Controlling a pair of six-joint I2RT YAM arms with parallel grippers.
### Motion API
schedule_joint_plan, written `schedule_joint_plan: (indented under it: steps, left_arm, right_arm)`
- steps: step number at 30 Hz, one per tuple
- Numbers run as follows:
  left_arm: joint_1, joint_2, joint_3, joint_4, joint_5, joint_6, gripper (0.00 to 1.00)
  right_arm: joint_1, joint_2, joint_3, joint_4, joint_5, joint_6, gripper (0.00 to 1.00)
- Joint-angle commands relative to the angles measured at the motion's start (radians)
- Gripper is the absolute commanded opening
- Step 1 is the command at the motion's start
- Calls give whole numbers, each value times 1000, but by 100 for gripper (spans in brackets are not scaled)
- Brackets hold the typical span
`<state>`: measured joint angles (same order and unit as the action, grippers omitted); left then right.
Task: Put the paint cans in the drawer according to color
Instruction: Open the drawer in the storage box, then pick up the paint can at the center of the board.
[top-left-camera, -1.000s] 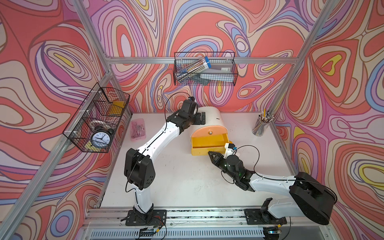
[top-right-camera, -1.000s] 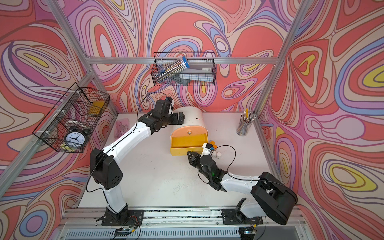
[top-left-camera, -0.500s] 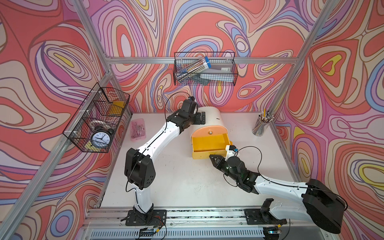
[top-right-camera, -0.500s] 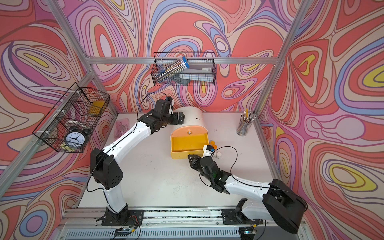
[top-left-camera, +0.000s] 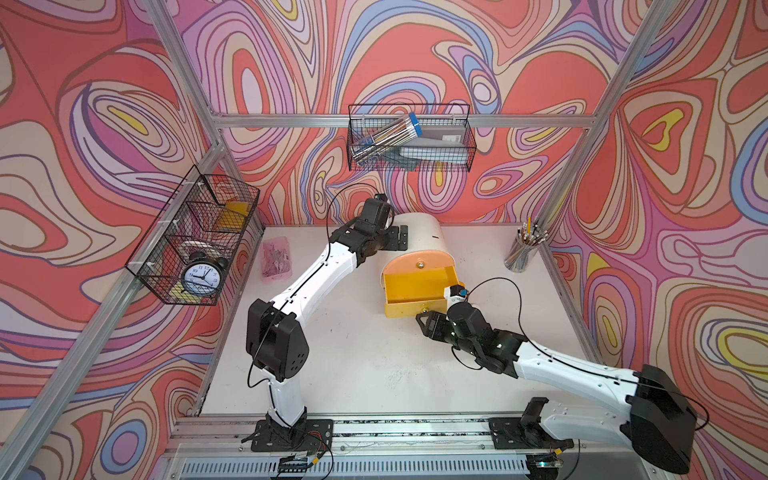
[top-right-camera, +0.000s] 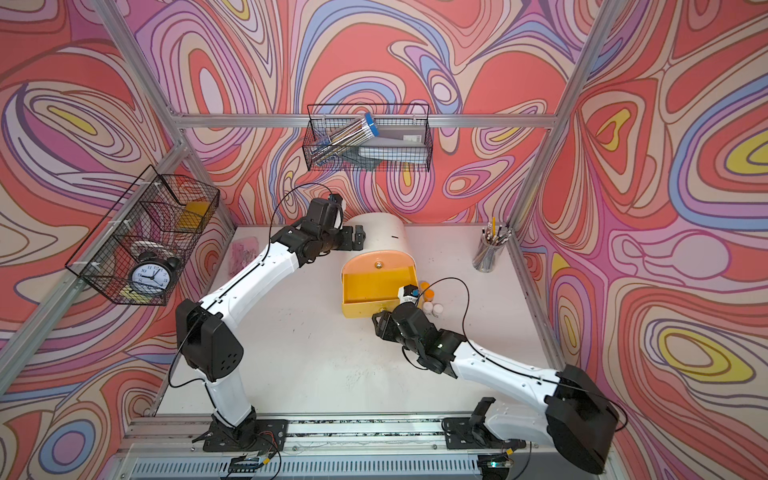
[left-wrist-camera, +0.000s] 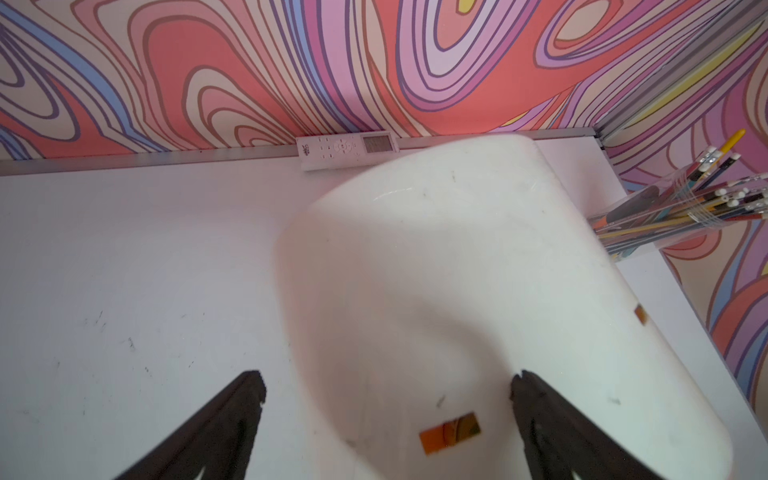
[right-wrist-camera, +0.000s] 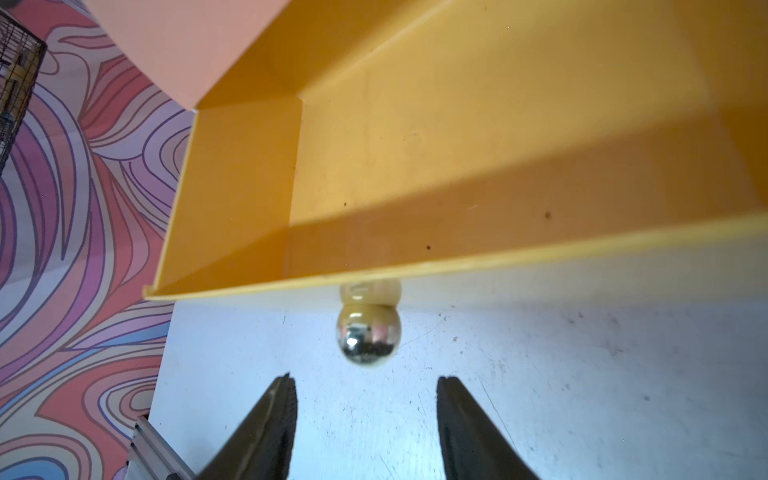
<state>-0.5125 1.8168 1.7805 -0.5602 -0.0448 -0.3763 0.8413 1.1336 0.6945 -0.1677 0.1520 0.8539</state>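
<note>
Four paint cans (top-right-camera: 429, 295) visible, maybe — two orange, two white; one drawer (top-right-camera: 360, 310) out; left gripper (left-wrist-camera: 388, 378), right gripper (right-wrist-camera: 366, 380) parted, empty.

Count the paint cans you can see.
4. Two orange cans and two white cans stand clustered on the table beside the open yellow drawer, in a top view. The right arm may hide more.

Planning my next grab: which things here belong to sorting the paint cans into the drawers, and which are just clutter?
For the job:
- chest
- yellow drawer, pulled open
- its gold knob
- orange paint cans
- white paint cans

Lying about:
- pencil cup
- pink packet
- wire basket
- alarm clock
- remote
</note>
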Motion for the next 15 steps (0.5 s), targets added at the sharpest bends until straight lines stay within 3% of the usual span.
schedule_joint_plan:
  steps: [1, 5, 7, 9, 12, 15]
  left_arm:
    - [-4, -120, -50, -110, -12, 17, 99]
    - [-4, -248, -142, -107, 36, -9, 99]
    - [-3, -301, -191, -109, 79, -17, 99]
    - [-1, -346, -233, -111, 125, -20, 99]
    - [-2, -398, -273, -140, 139, 3, 99]
    - [-1, -444, -308, -161, 126, 59, 99]
  right_arm:
    - [1, -89, 92, -324, 44, -146, 57]
    - [1, -163, 184, -552, 159, -224, 58]
    - [-1, -187, 201, -596, 269, -262, 59]
    - [-19, -195, 202, -592, 378, -298, 66]
    - [-141, -172, 203, -532, 432, -346, 74]
    - [-366, -143, 166, -409, 280, -368, 74]
